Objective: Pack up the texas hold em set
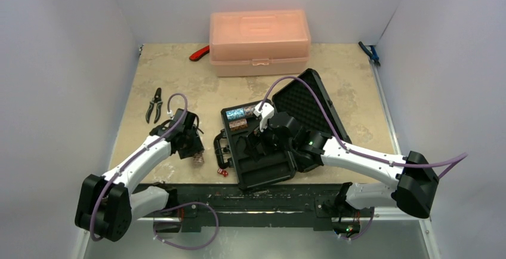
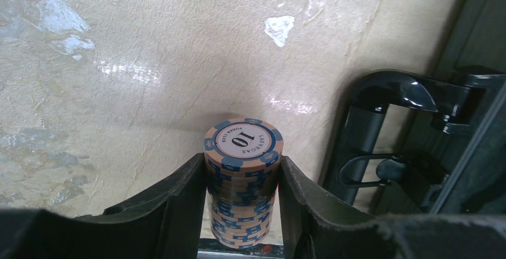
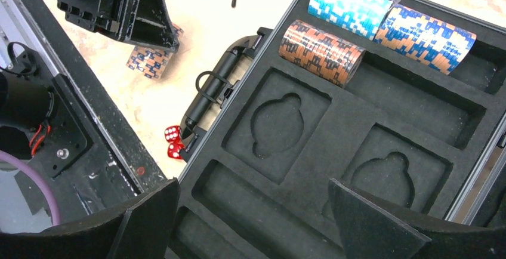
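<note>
Found the left gripper (image 2: pixel 241 214) closed on the held stack (image 2: pixel 243 163), one finger pressed against each side. Read "10" on the top chip, tan with blue edge marks. Located this stack just left of the case (image 1: pixel 270 174), near the handle (image 2: pixel 382 122) and over the table (image 2: pixel 119 92). Could not tell whether the stack's base touched the table.

Found the right gripper (image 3: pixel 253 211) spread wide and holding nothing, hanging over the near half of the case's foam tray. Noted the case lying open, with the lid (image 1: pixel 310 101) folded back on the far right side.

Recorded three stacks lying on their sides at the far left corner of the case. Placed the pale blue stack (image 3: pixel 346 5) and the dark blue stack (image 3: pixel 426 35) end to end, touching, in the farthest slot. Placed the brown stack (image 3: pixel 322 53) in the next slot, just beside the pale blue stack. Saw bare foam in two lobed recesses at the middle of the case and in the long slots at its near side.

Located the dice (image 3: pixel 174 141), two and red, touching each other on the table just outside the left edge of the case, by the near end of the handle.

Noted a closed pink box (image 1: pixel 259 41) beyond the case, at the far end of the table. Noted pliers (image 1: pixel 154 105) to the far left of the case, well apart from it.
</note>
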You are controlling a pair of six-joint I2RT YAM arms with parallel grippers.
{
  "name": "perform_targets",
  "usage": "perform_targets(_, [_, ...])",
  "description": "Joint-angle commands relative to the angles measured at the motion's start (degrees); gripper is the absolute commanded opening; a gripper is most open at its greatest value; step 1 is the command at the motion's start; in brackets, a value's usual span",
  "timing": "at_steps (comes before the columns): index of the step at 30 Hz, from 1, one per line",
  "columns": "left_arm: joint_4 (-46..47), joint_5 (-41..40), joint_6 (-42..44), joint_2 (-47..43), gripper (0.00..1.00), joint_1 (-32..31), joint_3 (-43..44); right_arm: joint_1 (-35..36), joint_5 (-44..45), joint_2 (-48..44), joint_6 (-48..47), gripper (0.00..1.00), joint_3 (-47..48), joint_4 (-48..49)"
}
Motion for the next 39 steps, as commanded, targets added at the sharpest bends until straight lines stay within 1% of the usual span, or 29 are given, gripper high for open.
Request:
perform_targets(1, [-0.50, 1.68, 1.26, -3.95, 0.00, 0.24, 2.87, -0.02, 0.04, 0.40, 2.36, 0.99, -0.04, 3.19])
perform_targets(10, [-2.13, 3.39, 2.19, -9.71, 0.00, 0.21, 5.02, -0.02, 0.35, -0.18, 4.74, 0.99, -1.03, 5.43])
perform_targets(15, [-1.50, 5.30, 3.12, -12.65, 0.00, 0.20, 5.93, -0.02, 0.67, -4.44, 7.27, 0.99, -4.05, 9.78])
perform_targets(24, [1.49, 11.66, 3.35, -18.80, 0.00, -0.16, 6.59, -0.02, -0.20, -11.47, 9.21, 0.99, -8.27, 16.53])
perform_targets(29, [4.65, 14.56, 3.96, -21.15, 0.00, -2.41, 6.46, -0.01, -0.29, -11.83, 10.52, 0.99, -9.12, 19.12])
perform_targets(39, [10.89, 16.10, 4.50, -21.34, 0.00, -11.08, 7.97, -0.01, -5.20, -10.03, 14.98, 0.99, -10.04, 24.79])
